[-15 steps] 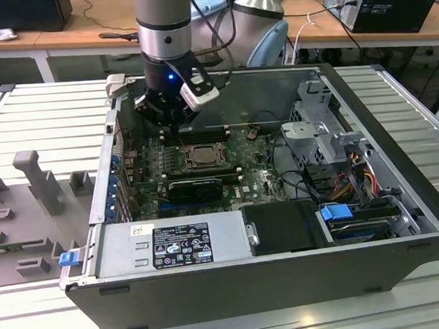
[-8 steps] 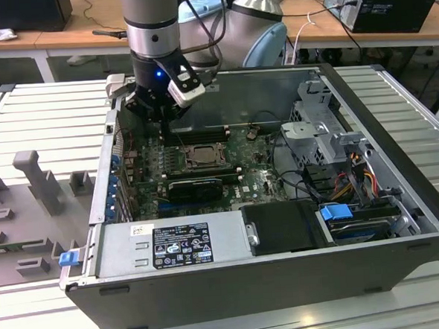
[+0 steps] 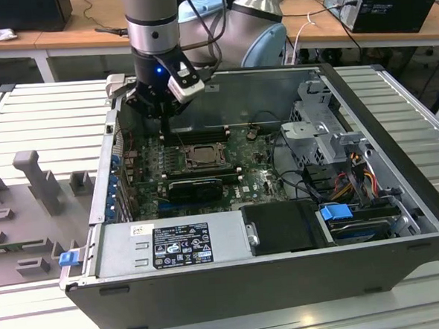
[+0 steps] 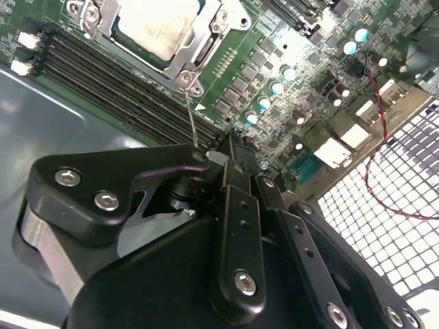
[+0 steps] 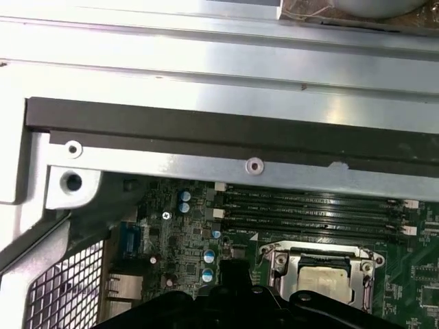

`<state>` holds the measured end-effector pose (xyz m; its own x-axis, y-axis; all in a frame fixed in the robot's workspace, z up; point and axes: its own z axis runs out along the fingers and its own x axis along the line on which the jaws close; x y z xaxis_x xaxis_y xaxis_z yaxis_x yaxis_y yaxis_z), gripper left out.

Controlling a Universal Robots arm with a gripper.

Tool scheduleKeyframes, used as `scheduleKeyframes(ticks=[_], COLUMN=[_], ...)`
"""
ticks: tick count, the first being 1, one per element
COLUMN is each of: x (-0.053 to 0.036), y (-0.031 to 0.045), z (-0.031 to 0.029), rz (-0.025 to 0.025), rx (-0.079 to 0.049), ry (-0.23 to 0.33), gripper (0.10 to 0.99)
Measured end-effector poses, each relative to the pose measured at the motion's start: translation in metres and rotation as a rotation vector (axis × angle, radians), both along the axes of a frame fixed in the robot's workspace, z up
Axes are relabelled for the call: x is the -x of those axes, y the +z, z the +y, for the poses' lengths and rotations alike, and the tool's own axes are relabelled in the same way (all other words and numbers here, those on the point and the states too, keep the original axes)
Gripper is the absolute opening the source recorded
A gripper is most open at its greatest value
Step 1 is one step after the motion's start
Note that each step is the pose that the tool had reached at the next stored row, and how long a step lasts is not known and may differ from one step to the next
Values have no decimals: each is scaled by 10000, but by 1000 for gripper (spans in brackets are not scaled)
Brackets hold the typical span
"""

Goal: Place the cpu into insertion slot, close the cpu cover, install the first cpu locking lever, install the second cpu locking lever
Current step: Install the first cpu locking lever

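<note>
hand (image 4: 223, 145) is closed on nothing near one thin lever (image 4: 190, 113) | one chip (image 4: 154, 24) is framed by one shut cover (image 4: 204, 51)

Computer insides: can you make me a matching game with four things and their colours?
Things:
1. cpu
2. circuit board
3. memory slots
4. plastic tab

Colours:
A. black
B. blue
C. silvery-grey
D. green

Pairs: 1-C, 2-D, 3-A, 4-B.
</note>
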<state>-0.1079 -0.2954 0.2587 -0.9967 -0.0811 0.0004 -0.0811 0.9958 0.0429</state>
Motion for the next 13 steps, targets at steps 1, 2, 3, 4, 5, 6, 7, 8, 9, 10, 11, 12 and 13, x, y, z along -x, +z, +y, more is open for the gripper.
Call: scheduleKeyframes(ticks=[1, 2, 3, 4, 5, 6, 7, 8, 9, 10, 11, 12, 13], x=[-10, -18, -24, -37, -58, -74, -81, -87, -100, -109, -118, -126, -134], y=[0, 0, 0, -1, 0, 0, 0, 0, -1, 0, 0, 0, 0], z=[0, 0, 0, 0, 0, 0, 0, 0, 0, 0, 0, 0, 0], rz=[0, 1, 0, -1, 0, 0, 1, 0, -1, 0, 0, 0, 0], rx=[0, 1, 1, -1, 0, 0, 1, 0, -1, 0, 0, 0, 0], ry=[-1, -2, -2, -2, -2, -2, -2, -2, -3, -3, -2, -2, -2], gripper=[106, 106, 106, 106, 106, 106, 106, 106, 106, 106, 106, 106, 106])
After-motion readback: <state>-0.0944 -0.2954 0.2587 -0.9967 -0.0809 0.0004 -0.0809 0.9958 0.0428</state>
